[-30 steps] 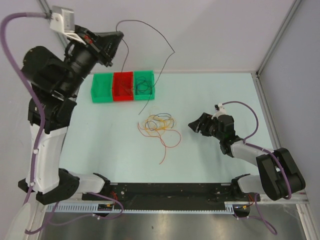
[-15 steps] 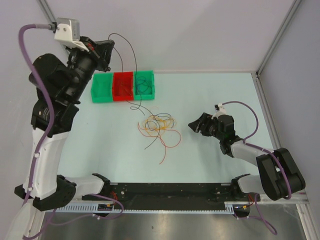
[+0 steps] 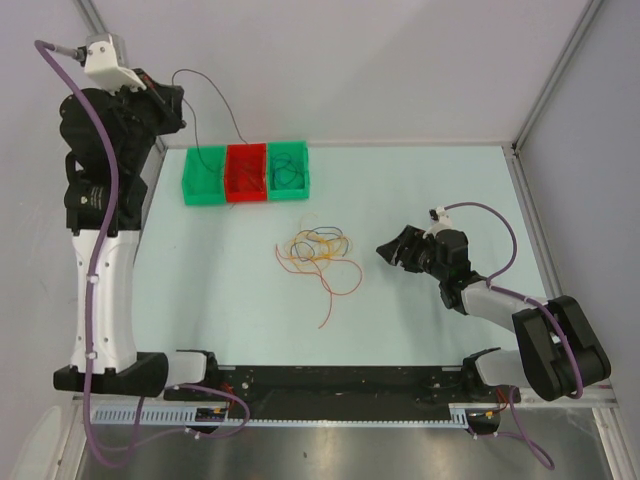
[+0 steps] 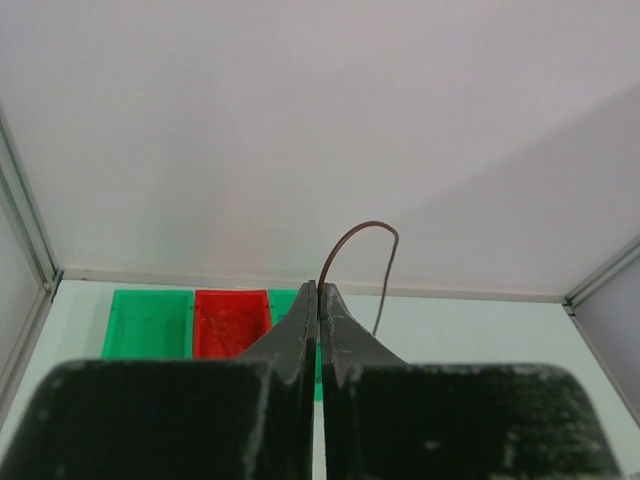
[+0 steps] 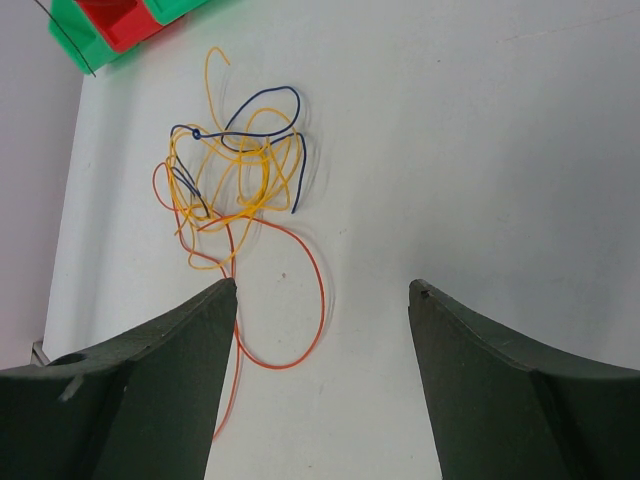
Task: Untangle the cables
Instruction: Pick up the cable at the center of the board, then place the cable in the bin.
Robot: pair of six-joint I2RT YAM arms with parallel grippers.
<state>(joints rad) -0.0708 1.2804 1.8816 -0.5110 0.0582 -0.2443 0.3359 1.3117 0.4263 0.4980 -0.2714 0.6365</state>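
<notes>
Swung leftward and upright since the earlier view, your left hand (image 4: 318,292) is pinched shut on one dark cable (image 4: 368,223), now lifted free of the pile, its tail hanging about the bins (image 3: 203,198). The other cables (image 3: 318,250) lie tangled on the table (image 3: 200,260). Your right hand (image 3: 395,248) hovers wide and empty beside them. Risk: so thin a strand may slip the pinch, or its tail may catch a bin rim and drag it.

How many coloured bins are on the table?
3, side by side at the far edge: left green bin, middle red bin, right green bin. None looks hidden.
</notes>
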